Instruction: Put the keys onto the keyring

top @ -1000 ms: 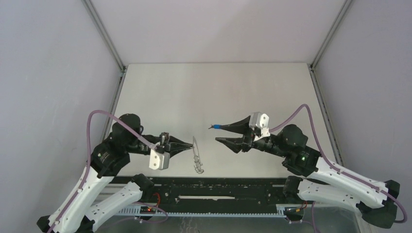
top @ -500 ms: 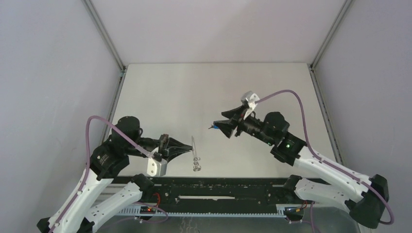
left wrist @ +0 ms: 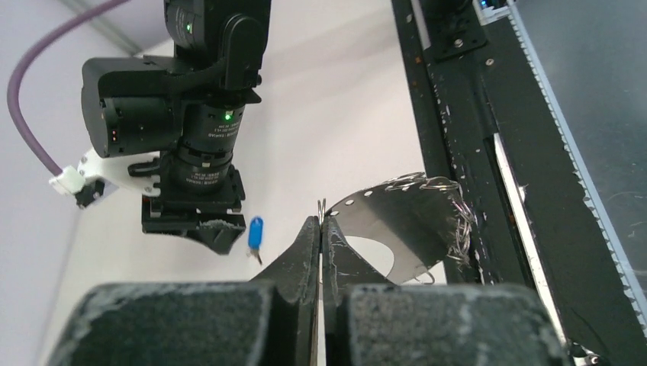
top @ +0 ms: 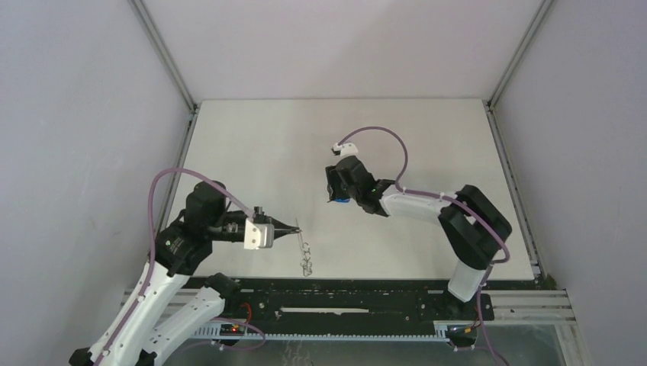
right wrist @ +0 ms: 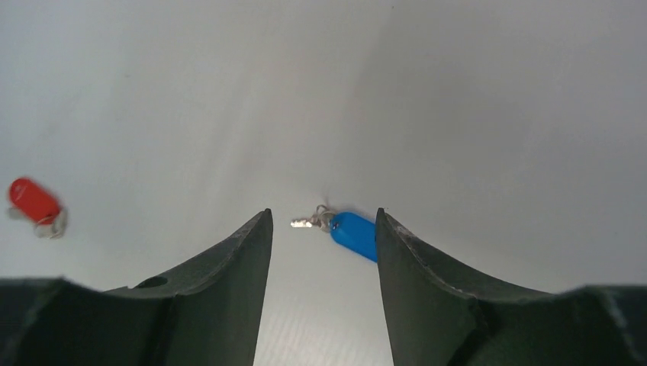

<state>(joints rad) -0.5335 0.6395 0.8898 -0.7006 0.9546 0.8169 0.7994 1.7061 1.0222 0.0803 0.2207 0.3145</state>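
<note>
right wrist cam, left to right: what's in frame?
red key → one jaw of the right gripper → blue key → its other jaw

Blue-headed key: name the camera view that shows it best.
Right wrist view: the tiny blue plastic-headed key appears close, head and metal shank both visible. Left wrist shows it small; top external gives only a blue speck.

keyring (top: 306,253) in left claw (top: 296,227), blue key (top: 340,200) apart
</note>
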